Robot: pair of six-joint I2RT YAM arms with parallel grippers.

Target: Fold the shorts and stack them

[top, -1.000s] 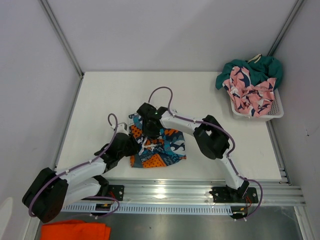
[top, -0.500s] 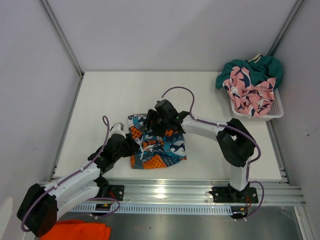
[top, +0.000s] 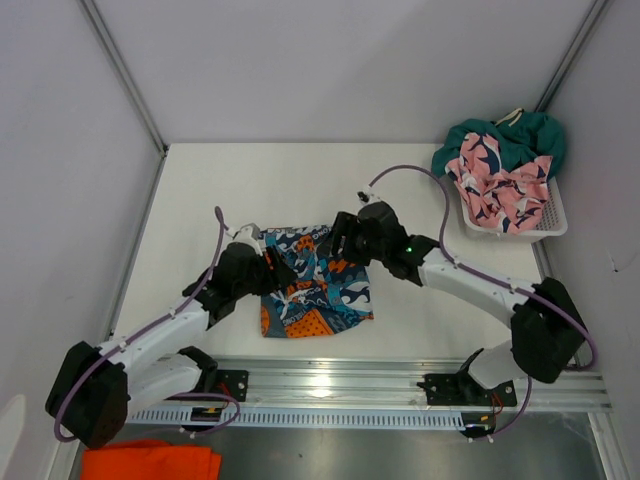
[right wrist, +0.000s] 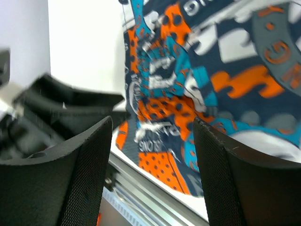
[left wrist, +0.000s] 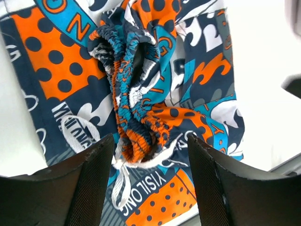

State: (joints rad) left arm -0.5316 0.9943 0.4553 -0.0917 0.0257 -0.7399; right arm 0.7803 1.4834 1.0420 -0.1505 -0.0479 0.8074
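The graphic print shorts (top: 318,295) lie crumpled near the worktop's (top: 200,200) near edge: soft printed cloth with the ruffled elastic waistband (left wrist: 136,108) bunched in a ridge. The left pincer (top: 275,272) hangs released over their left edge. The right pincer (top: 335,240) hangs released over their far edge, higher up. Far right, pink shark shorts (top: 495,190) and teal shorts (top: 510,135) fill a mesh basket (top: 553,222).

Lab test cell (robot rig): panel walls (top: 330,60), aluminium rail (top: 340,385).

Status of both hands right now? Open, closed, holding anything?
Left hand: open, above the graphic-print shorts, holding nothing.
Right hand: open, above the same shorts, holding nothing.
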